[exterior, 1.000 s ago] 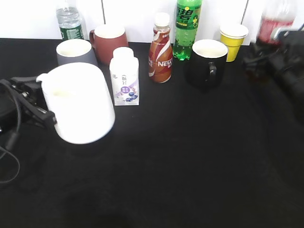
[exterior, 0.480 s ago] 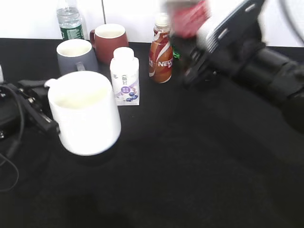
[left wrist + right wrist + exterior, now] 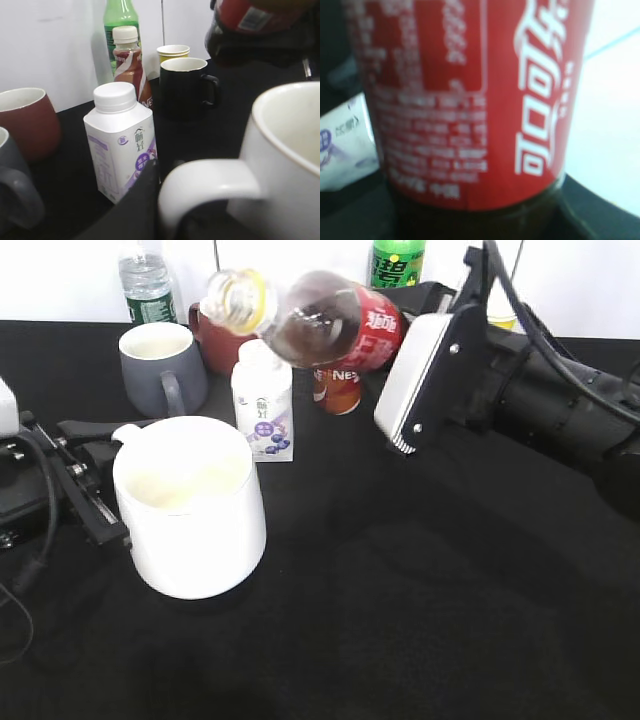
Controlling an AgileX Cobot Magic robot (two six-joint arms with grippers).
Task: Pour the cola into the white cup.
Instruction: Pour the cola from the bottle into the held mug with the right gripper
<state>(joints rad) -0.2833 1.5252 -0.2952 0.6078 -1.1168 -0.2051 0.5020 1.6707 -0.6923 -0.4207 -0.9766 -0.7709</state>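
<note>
Having swung in from three o'clock, our right gripper, closed on the cola bottle, now tips it toward the white cup, gripped by our left gripper at nine o'clock—pouring is imminent.

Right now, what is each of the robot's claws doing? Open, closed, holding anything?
Left gripper: closed on the white cup by its handle.
Right gripper: closed on the cola bottle, tipped toward the cup.
</note>
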